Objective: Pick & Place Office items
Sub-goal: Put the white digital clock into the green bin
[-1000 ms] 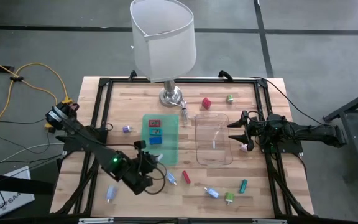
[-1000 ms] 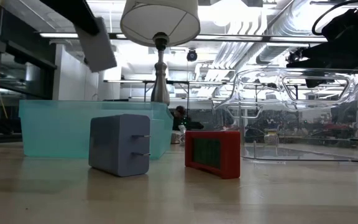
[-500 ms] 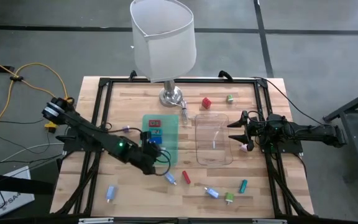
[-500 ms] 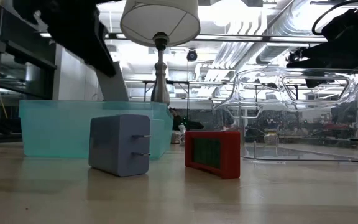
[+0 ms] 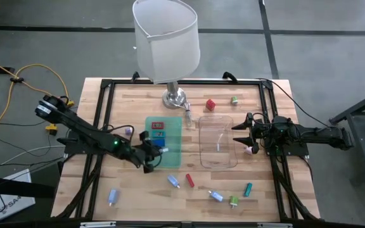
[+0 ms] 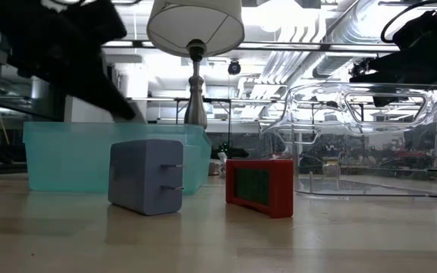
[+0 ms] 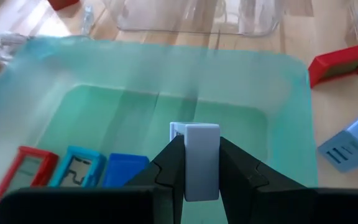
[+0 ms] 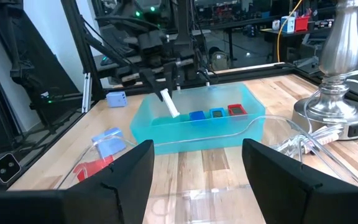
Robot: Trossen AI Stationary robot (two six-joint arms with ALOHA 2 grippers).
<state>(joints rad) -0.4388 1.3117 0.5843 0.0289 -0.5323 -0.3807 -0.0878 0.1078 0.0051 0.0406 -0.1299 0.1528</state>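
Pinching a pale blue-grey rectangular block [image 7: 201, 158], the left gripper [image 7: 199, 163] hovers over the teal translucent bin [image 7: 272, 118]; right gripper [image 5: 238, 131] waits beside the clear plastic tray [image 5: 217, 161], fingers wide.

Pale flat piece [image 7: 201, 160] gripped above teal bin [image 7: 282, 134]

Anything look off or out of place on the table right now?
Nothing damaged or spilled. Loose office items lie scattered on the table, as the task expects. Left gripper holds a light blue piece over the green tray, where three pieces sit in a row. Right gripper waits open beside the clear tray.
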